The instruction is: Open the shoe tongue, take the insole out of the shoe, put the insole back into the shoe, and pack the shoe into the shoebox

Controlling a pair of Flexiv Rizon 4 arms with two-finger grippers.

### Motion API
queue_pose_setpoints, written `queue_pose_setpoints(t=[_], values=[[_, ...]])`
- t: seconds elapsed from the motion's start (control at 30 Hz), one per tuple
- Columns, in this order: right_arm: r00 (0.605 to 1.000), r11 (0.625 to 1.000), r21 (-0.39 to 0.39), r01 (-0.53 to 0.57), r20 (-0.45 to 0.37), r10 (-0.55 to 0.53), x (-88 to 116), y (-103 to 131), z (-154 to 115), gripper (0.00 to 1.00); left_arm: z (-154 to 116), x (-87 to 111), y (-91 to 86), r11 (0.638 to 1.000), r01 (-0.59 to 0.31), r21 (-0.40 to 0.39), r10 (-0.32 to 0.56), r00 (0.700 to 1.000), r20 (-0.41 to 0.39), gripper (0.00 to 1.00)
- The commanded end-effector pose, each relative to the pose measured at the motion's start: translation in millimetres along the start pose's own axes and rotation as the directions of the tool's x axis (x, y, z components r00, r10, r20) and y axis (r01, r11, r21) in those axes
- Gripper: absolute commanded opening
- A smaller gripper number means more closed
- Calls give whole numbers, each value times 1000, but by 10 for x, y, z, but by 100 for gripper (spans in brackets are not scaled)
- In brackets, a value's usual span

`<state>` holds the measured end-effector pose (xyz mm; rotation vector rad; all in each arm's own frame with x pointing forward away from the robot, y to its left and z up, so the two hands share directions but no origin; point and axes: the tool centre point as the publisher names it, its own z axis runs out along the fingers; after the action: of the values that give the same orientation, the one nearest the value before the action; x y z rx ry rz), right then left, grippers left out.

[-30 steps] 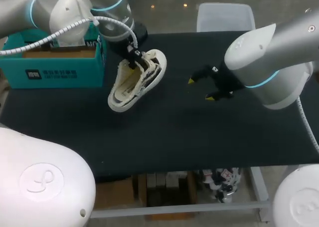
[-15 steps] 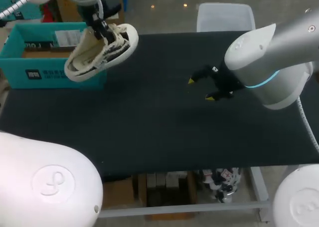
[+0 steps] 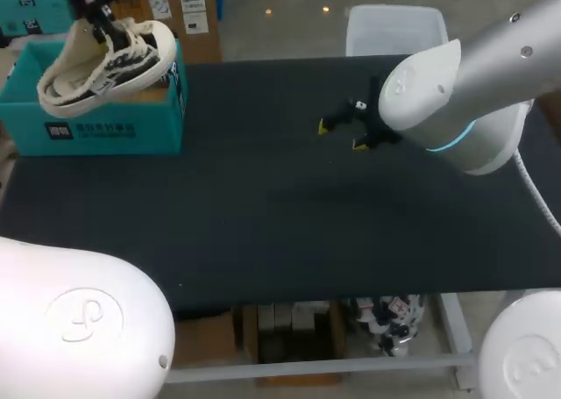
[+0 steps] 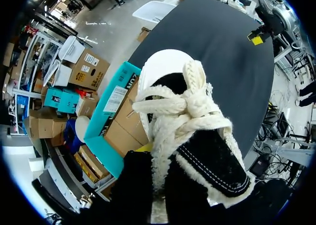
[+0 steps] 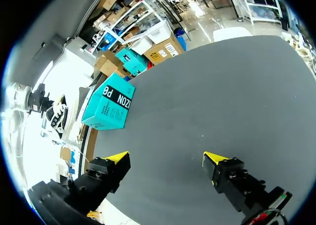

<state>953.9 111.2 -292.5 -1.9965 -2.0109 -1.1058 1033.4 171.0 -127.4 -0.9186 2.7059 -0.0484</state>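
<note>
**Shoe held over the shoebox; right gripper wide over the bench**

The left arm is almost wholly cut off at the far edge of the head view. Only its gripper (image 3: 99, 15) shows, clamped on the shoe (image 3: 105, 61) near the tongue. In the left wrist view the shoe (image 4: 192, 131) fills the foreground and hides the fingers, apart from a sliver of yellow beside the laces. The shoe's inside is visible in the head view.

The shoe hangs over the open teal shoebox (image 3: 114, 127) at the bench's (image 3: 280, 206) far left corner. Whether it touches the box cannot be told. It is tipped on its side, and its long axis runs slantwise across the box. The heel points towards the near left and the toe is raised towards the far right.

The right gripper (image 3: 342, 134) holds nothing. Its fingers are spread wide above bare bench (image 5: 222, 86), well apart from the shoebox (image 5: 108, 104).
</note>
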Motion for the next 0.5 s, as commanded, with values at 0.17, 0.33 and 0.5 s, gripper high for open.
queue_pose_setpoints(t=[0.17,0.33,0.5], values=[[973,991,94,95,202,-112,6,287,-72,100,588,-530,42,998,24,-53,-30,993,-114,0],[953,975,146,166,230,-196,-33,466,-58,100,744,-729,71,997,32,-74,-41,991,-127,0],[931,945,202,255,211,-297,-84,613,-74,100,830,-867,110,996,20,-82,-30,992,-120,0]])
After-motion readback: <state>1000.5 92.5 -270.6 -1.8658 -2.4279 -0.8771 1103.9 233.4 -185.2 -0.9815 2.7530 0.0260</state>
